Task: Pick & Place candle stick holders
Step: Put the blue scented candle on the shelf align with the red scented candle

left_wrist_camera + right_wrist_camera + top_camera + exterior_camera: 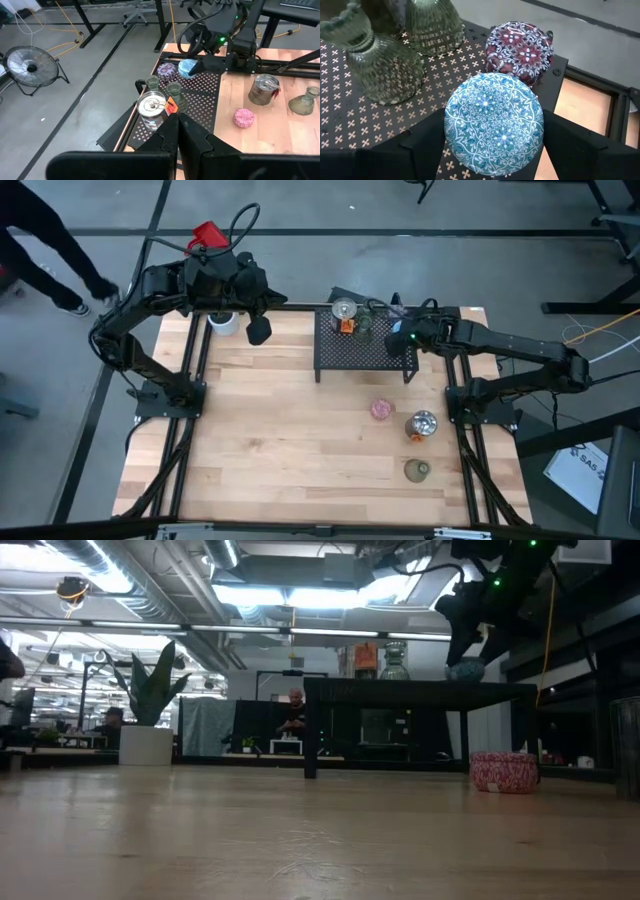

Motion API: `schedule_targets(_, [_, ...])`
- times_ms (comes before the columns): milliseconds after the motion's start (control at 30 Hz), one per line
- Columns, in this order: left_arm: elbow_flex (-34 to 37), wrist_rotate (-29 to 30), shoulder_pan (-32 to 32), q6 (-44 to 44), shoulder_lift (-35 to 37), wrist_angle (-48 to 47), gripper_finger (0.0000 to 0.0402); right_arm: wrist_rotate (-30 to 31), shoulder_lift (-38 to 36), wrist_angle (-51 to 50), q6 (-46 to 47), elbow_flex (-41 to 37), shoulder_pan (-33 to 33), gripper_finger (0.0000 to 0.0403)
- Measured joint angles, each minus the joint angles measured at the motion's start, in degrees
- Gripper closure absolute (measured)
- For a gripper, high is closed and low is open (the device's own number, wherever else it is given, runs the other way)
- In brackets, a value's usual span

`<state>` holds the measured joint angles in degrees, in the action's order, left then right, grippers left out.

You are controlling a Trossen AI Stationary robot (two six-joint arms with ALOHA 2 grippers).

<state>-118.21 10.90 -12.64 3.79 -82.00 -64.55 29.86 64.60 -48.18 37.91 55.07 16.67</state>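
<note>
Right gripper [492, 145], lower centre of the right wrist frame, is clamped on the round blue-and-white patterned candle holder [494, 122], fingers on either flank, just over the black perforated metal rack [350, 125]. The maroon patterned round holder [520, 46] sits just beyond it, toward the upper right, near the rack's corner, so the drop spot lies short of that one; two ribbed olive-green glass holders [385, 65] stand upper left. In the high view the right arm reaches in from the right edge over the rack's right end, while the left gripper [258, 330] hangs clenched and empty, upper left, well apart.
</note>
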Motion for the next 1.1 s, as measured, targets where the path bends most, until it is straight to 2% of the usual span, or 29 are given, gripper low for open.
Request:
schedule_targets(433, [0.00, 0.00, 0.02, 0.00, 0.00, 0.00, 0.0400, 0.66, 0.00, 4.54, 3.72, -3.74, -1.08, 0.0109])
schedule_targets(1100, [0.00, 0.00, 0.00, 0.02, 0.00, 0.00, 0.0400, 1.91, 0.00, 2.18, 3.63, -3.76, -1.01, 0.0103])
